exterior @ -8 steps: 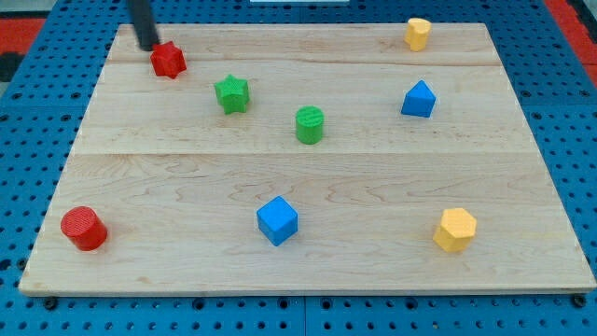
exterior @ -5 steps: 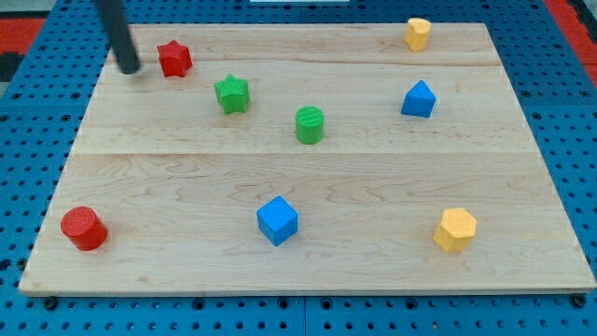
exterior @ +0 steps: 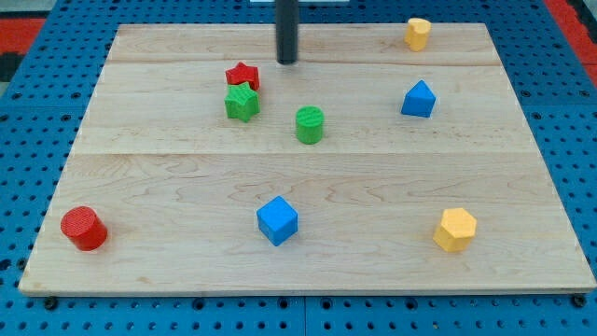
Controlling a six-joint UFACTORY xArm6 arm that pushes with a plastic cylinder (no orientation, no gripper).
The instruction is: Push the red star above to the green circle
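Standing near the board's top edge, my tip (exterior: 287, 62) is clear of every block, up and to the right of the red star (exterior: 242, 76). That star touches the green star (exterior: 242, 103) just below it (both left of the green circle (exterior: 310, 124), which stands apart toward the board's middle). I carry no pincer, only the rod.

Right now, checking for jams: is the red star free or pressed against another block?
Pressed: the red star touches the green star below it. My tip stands apart, upper right.
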